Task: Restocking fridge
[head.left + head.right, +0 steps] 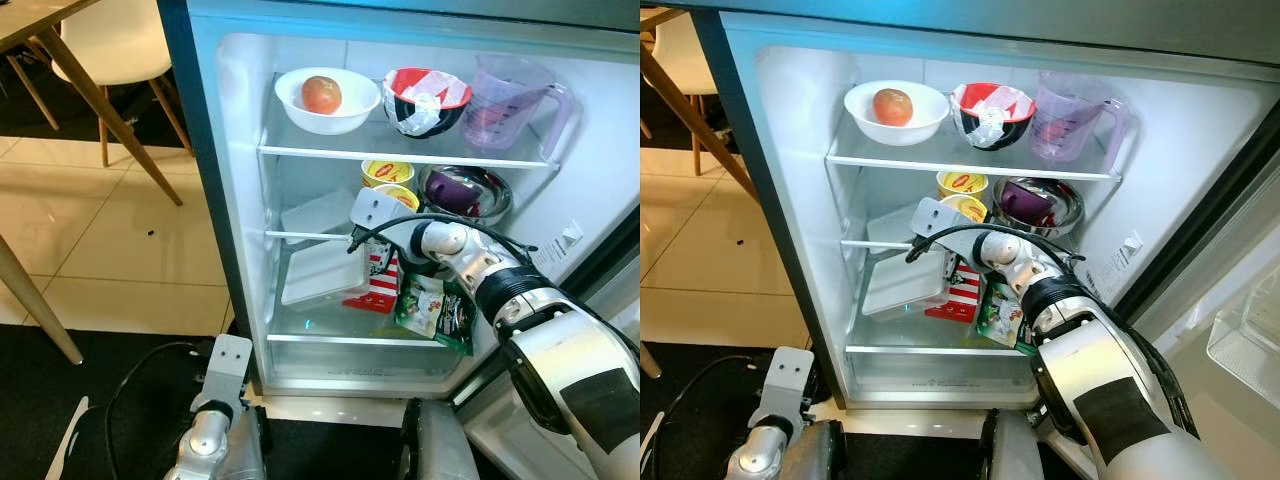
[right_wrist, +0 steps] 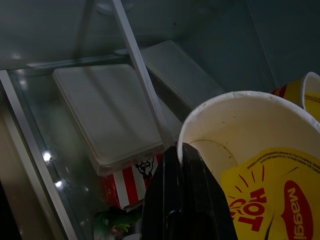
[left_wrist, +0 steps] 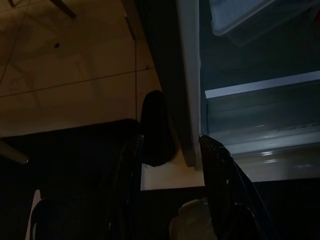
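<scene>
The fridge (image 1: 235,180) stands open in front of me. My right arm reaches onto its middle shelf. My right gripper (image 2: 182,149) is shut on the rim of a yellow Maggi noodle cup (image 2: 250,150), which the left eye view shows as the front cup (image 1: 403,196). A second yellow cup (image 1: 387,172) stands just behind it. My left gripper (image 3: 170,142) hangs open low by the fridge's bottom edge, holding nothing.
The top shelf holds a white bowl with an apple (image 1: 322,95), a red bowl (image 1: 425,100) and a purple jug (image 1: 505,105). A steel bowl (image 1: 468,190) sits beside the cups. Below lie white containers (image 1: 325,272), a red-striped box (image 1: 383,287) and green packets (image 1: 435,305). A table leg (image 1: 105,105) and a chair (image 1: 120,40) stand to the left.
</scene>
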